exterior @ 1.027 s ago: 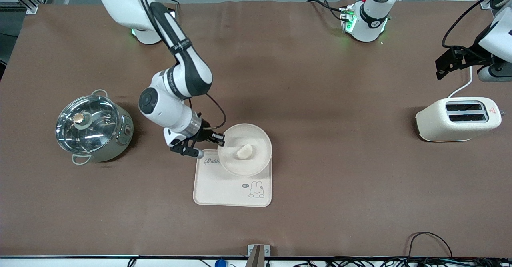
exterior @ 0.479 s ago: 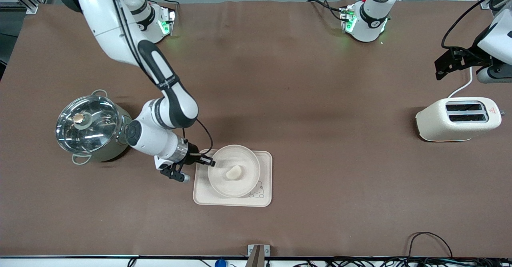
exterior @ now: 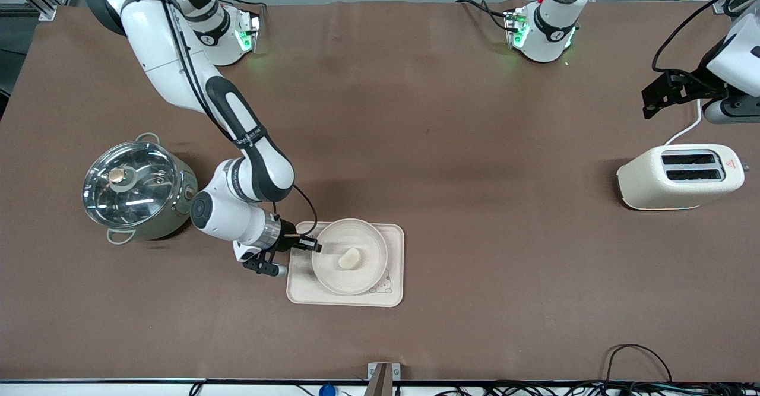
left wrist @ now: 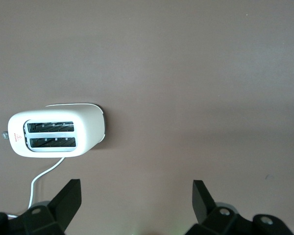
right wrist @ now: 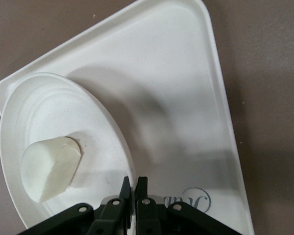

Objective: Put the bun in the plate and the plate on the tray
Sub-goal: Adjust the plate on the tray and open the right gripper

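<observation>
The round cream plate sits over the rectangular tray with the small cream bun in it. My right gripper is shut on the plate's rim at the side toward the right arm's end. In the right wrist view the gripper pinches the rim of the plate, the bun lies in the dish, and the tray with its lettering shows under it. My left gripper is open and empty, up over the table near the toaster, and waits.
A cream two-slot toaster stands toward the left arm's end of the table; it also shows in the left wrist view. A steel pot with a glass lid stands beside the right arm's wrist.
My right gripper carried the plate with the bun toward the front camera, from the tray's farther edge to over its middle, and lower. The left arm barely moved.
</observation>
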`<move>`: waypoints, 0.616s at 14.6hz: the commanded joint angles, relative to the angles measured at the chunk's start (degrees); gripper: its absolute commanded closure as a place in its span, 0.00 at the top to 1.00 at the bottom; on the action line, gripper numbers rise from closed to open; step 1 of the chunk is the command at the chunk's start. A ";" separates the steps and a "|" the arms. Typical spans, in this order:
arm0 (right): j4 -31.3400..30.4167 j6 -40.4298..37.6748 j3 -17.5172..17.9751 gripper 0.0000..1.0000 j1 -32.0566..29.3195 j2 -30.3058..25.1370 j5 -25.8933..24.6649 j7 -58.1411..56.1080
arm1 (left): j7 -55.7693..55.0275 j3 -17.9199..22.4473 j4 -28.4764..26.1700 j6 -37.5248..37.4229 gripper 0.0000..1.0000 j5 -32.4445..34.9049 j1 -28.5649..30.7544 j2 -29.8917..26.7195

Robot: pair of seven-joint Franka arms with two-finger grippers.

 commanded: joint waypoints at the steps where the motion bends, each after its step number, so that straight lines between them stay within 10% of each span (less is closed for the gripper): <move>1: 1.32 -0.54 0.55 0.00 -0.72 0.61 0.84 -2.09 | 0.66 0.05 -0.01 -0.13 1.00 -0.92 -0.12 -0.06; 9: 1.32 -0.54 0.63 0.01 -2.13 1.57 1.37 -5.96 | 0.74 0.05 -0.01 0.75 1.00 -0.92 -0.20 1.26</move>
